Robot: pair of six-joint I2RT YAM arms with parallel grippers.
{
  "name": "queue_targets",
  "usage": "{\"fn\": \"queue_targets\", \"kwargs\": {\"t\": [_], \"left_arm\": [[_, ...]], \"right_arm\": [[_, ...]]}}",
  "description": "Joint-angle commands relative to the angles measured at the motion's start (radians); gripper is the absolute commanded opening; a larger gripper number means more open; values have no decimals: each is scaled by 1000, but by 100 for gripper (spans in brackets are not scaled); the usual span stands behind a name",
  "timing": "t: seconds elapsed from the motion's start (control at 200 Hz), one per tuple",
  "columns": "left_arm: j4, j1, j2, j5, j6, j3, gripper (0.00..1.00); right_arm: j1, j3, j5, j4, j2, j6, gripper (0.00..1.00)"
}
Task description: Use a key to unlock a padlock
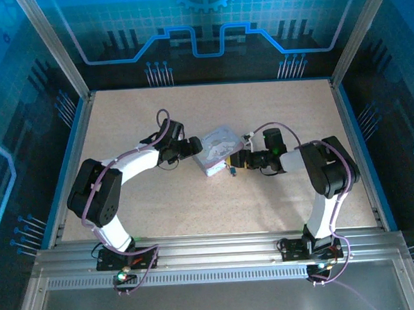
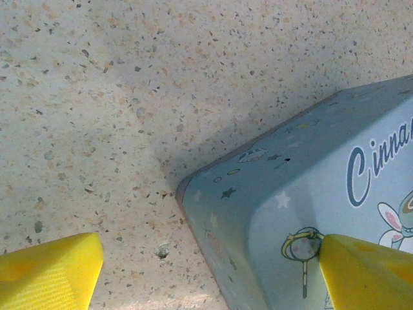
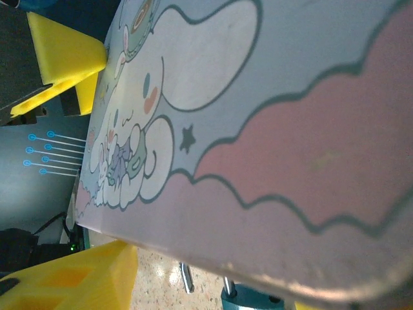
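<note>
Padlock [image 3: 248, 301] is barely glimpsed under the tin [image 3: 290, 97] at its near edge, right by the right gripper [image 1: 238, 162]. Whether that one's clamped can't be told, tbh. The left gripper [image 2: 206, 271] is spread wide across the tin's corner, with one finger [image 2: 368, 271] over the lid and the other over the table [image 2: 129, 97].

Pale tin [image 1: 217, 149] on speckled table [image 1: 196, 211]
</note>
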Motion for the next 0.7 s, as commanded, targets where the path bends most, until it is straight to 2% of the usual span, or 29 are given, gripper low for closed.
{"fn": "queue_targets", "kwargs": {"t": [0.0, 0.21, 0.695], "left_arm": [[-63, 2, 3, -8, -13, -34, 87], [-58, -5, 8, -5, -15, -34, 87], [-58, -12, 3, -6, -17, -34, 87]], "right_arm": [[35, 22, -55, 22, 33, -18, 62], [43, -13, -67, 57, 20, -2, 59], [32, -51, -49, 58, -4, 0, 45]]}}
